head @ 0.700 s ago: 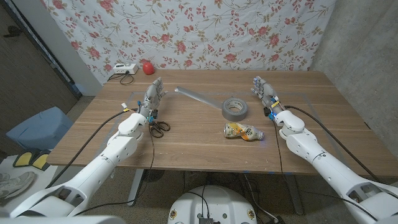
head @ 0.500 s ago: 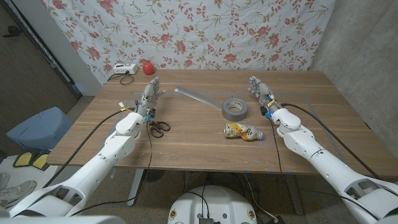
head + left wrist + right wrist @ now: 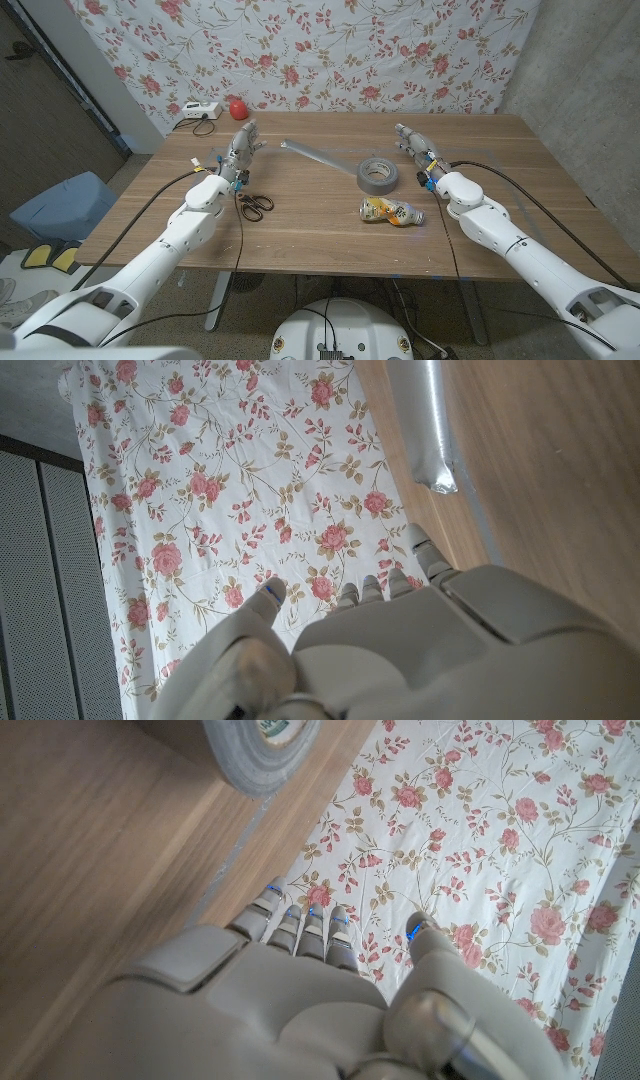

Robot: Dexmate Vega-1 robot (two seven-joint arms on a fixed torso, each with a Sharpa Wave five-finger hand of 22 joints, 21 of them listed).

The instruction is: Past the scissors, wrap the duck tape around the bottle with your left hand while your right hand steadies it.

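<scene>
A grey roll of duct tape (image 3: 377,173) lies on the table's middle, with a long strip (image 3: 318,155) pulled out toward the back left. The small bottle (image 3: 391,211), with an orange label, lies on its side just in front of the roll. Black-handled scissors (image 3: 255,206) lie at the left. My left hand (image 3: 240,152) hovers beyond the scissors, fingers straight, holding nothing. My right hand (image 3: 415,146) is open to the right of the roll. The strip's end (image 3: 432,430) shows in the left wrist view and the roll (image 3: 262,750) in the right wrist view.
A floral cloth (image 3: 320,50) hangs behind the table. A white device (image 3: 196,112) with a cable and a red object (image 3: 237,107) sit at the back left corner. Cables run along both arms.
The left hand has moved slightly farther from me. The right hand has drifted left toward the tape roll. Tape, bottle and scissors have not moved.
</scene>
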